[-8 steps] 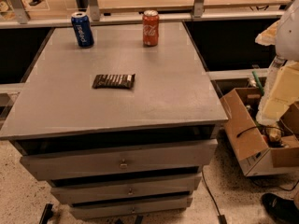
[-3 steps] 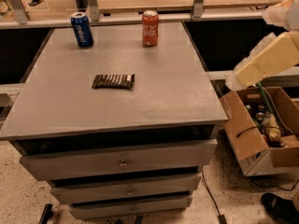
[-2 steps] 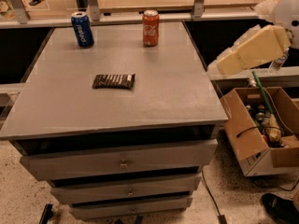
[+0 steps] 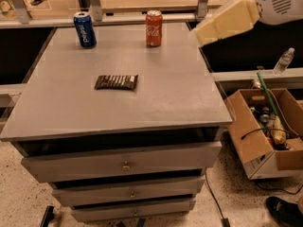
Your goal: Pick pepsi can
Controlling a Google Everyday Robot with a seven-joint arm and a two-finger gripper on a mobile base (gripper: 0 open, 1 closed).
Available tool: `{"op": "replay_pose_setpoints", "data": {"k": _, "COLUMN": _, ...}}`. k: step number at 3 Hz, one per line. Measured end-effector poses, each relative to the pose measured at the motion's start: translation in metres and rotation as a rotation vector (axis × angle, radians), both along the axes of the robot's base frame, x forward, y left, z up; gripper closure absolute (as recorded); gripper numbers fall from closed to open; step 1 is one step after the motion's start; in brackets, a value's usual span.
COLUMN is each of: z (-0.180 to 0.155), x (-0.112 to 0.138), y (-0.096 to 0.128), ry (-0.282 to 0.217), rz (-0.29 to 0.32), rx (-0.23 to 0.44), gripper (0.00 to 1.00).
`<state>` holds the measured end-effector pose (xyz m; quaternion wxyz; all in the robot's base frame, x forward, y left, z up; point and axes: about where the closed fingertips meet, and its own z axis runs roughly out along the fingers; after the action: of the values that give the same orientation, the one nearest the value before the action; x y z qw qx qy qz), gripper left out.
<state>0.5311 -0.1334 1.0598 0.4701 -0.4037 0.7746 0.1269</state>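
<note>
**Pepsi can at the cabinet's back left, arm over the back right corner**

The pepsi can [image 4: 84,29] stands upright at the back left of the grey drawer cabinet's top [image 4: 156,103], untouched. My gripper's cream finger [image 4: 227,19] slants down from its white housing [image 4: 277,3], its lower end over the top's back right corner. The gripper is open and empty. A Coca-Cola can [image 4: 154,28] stands at the back centre, and a dark snack bar [image 4: 116,82] lies mid-top.
</note>
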Motion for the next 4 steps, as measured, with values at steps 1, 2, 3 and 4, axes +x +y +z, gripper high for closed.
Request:
{"op": "replay_pose_setpoints", "data": {"k": 1, "z": 0.007, "x": 0.041, "y": 0.016, "ry": 0.000, "rz": 0.011, "rx": 0.068, "gripper": 0.00}}
{"op": "replay_pose_setpoints", "data": {"k": 2, "z": 0.012, "x": 0.077, "y": 0.041, "ry": 0.017, "rz": 0.046, "rx": 0.172, "gripper": 0.00}}
{"op": "replay_pose_setpoints", "data": {"k": 3, "z": 0.015, "x": 0.101, "y": 0.071, "ry": 0.049, "rz": 0.089, "rx": 0.280, "gripper": 0.00}}
{"op": "replay_pose_setpoints", "data": {"k": 4, "z": 0.020, "x": 0.114, "y": 0.097, "ry": 0.065, "rz": 0.140, "rx": 0.323, "gripper": 0.00}}
